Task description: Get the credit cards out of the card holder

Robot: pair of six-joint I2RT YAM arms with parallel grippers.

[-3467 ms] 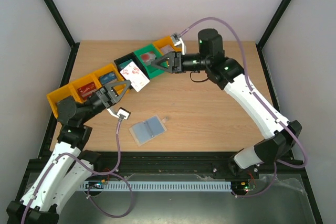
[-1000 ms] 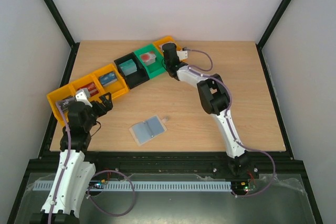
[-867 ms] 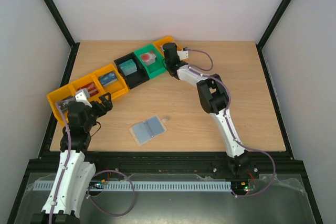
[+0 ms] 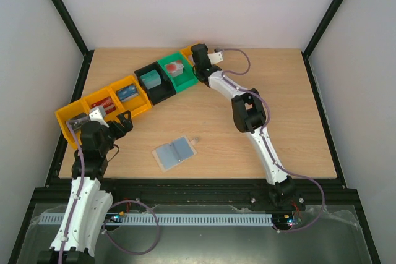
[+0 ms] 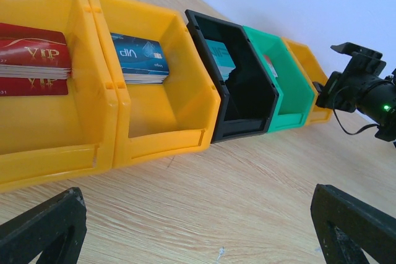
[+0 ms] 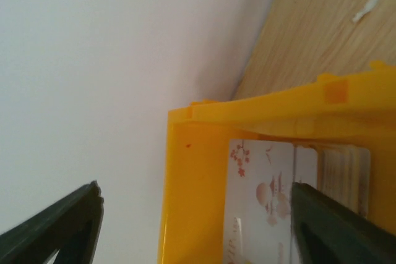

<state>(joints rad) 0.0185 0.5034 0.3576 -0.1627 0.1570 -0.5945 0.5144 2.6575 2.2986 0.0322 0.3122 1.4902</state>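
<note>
Pink-printed white card (image 6: 263, 205), probably light, stiff and slick, best pinched across a free edge, lies in the yellow bin (image 6: 185, 183) far beyond the open holder (image 4: 175, 153), beneath the right gripper (image 6: 195, 190), jaws parted and empty; left gripper (image 5: 198, 193) jaws likewise wide apart.

White arm links (image 4: 266, 149), black joints (image 4: 247, 114), purple cables (image 4: 248, 60), black jaws

Card holder (image 4: 174, 153) ringed by bare wood, approachable from all sides.
Back-left is barred by the bin row (image 4: 162, 94); mid-table is crossed by the right arm (image 4: 250, 115).
</note>
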